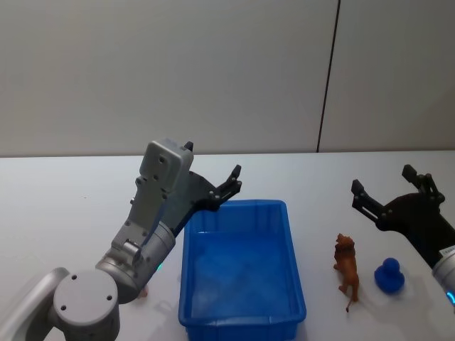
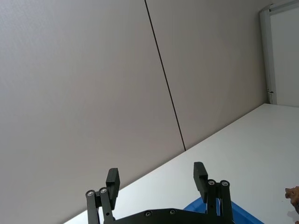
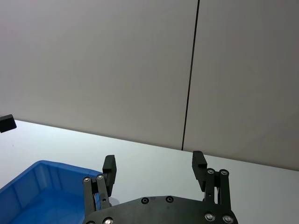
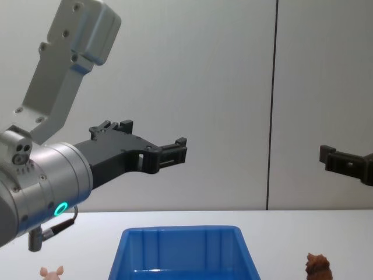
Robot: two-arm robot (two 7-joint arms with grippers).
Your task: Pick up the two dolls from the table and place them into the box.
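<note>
As seen from the head: left gripper (image 1: pixel 229 185) raised over the far left corner of the blue box (image 1: pixel 187 273), fingers spread, nothing between them. Right gripper (image 1: pixel 382 182) at far right above the white table (image 1: pixel 71 192), likewise spread and empty. Brown lion-like doll (image 1: pixel 347 264) upright on the table just right of the box. Small blue duck figure (image 1: pixel 389 275) just beside that doll, farther right.

Left wrist view: left gripper (image 2: pixel 156 179) with fingers wide apart before the wall, holding nothing. Corner of the box (image 2: pixel 240 215) below it, and part of the brown doll (image 2: pixel 293 193) beyond.

Right wrist view: right gripper (image 3: pixel 154 165) parted and empty, with the box (image 3: pixel 46 164) lying to its left.

Chest view: left gripper (image 4: pixel 176 150) high above the box (image 4: pixel 180 230), and right gripper (image 4: pixel 329 156) at similar height on the right. Pink pig-like doll (image 4: pixel 52 272) on the table left of the box, brown doll (image 4: pixel 317 265) on its right. Both dolls outside the box.
</note>
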